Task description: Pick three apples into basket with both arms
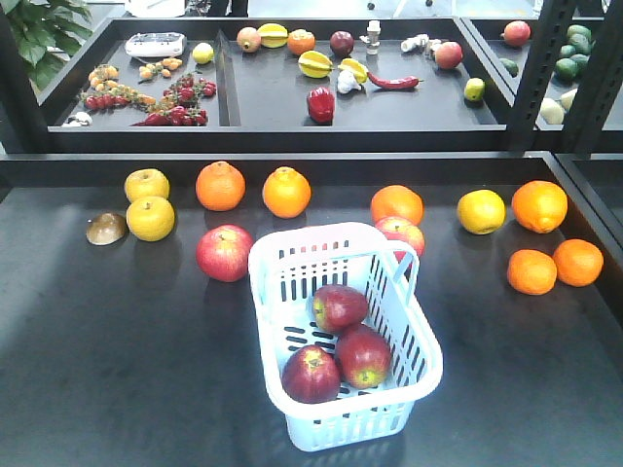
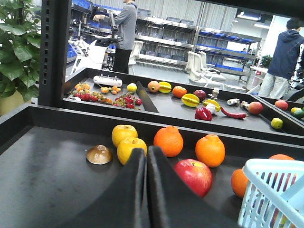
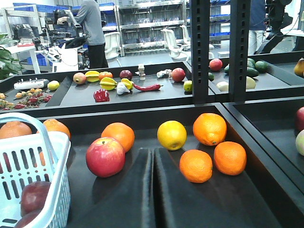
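Inside the basket [image 1: 409,341] lie three apples [image 1: 340,306], so both grippers [image 2: 146,190] [image 3: 153,190], closed and empty, should simply retreat without bumping it.

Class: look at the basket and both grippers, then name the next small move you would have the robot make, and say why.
Probably none beyond keeping both arms back: three dark apples already lie in the basket, and the left gripper and right gripper look shut and empty.

Overhead light is bright and even, my view of the dark table [image 1: 117,370] shows soft short shadows and faint sheen, my closed fingers [image 2: 147,190] sit blurred in both wrist views, and ceiling fixtures [image 2: 249,15] glare at top right.
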